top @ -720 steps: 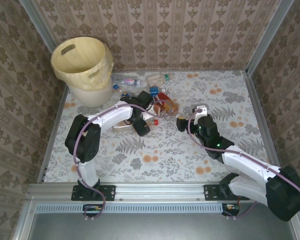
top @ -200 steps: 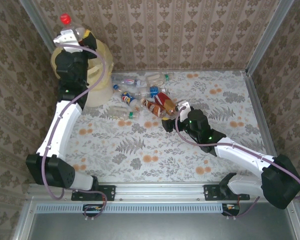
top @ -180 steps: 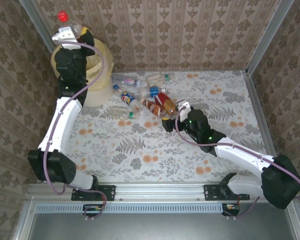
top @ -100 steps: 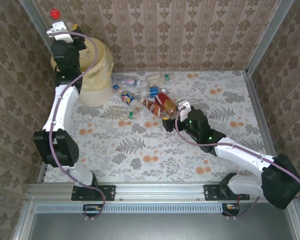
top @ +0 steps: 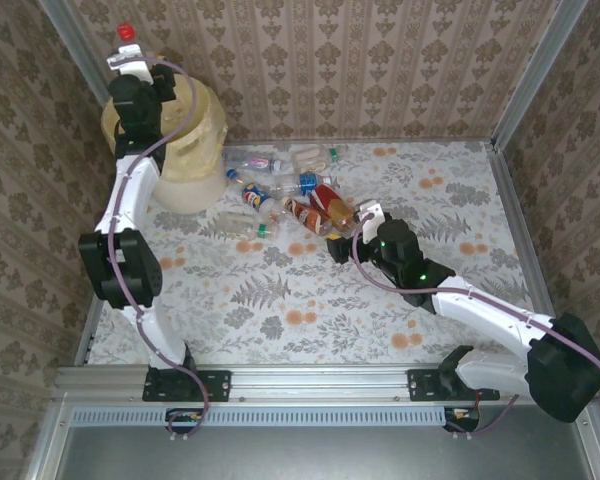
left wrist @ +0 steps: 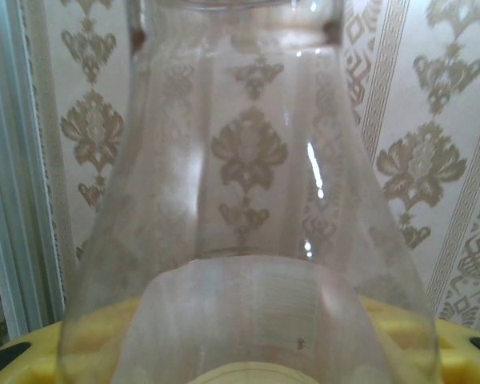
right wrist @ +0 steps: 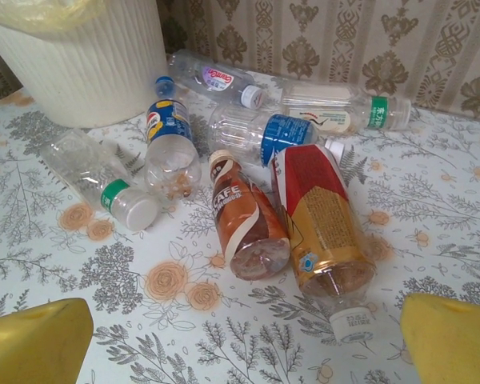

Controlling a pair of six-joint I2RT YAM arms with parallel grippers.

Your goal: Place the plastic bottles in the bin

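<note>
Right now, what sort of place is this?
Probably a staged robot test cell, not a real room: wallpapered panels in metal framing, a floral tabletop, and the left arm and right arm bolted to a rail.

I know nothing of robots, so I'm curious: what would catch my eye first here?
The left gripper hangs high above the cream bin in the far left corner, shut on a clear red-capped bottle. A heap of plastic bottles lies mid-way across the flowery table, with the open right gripper just in front of it.
</note>
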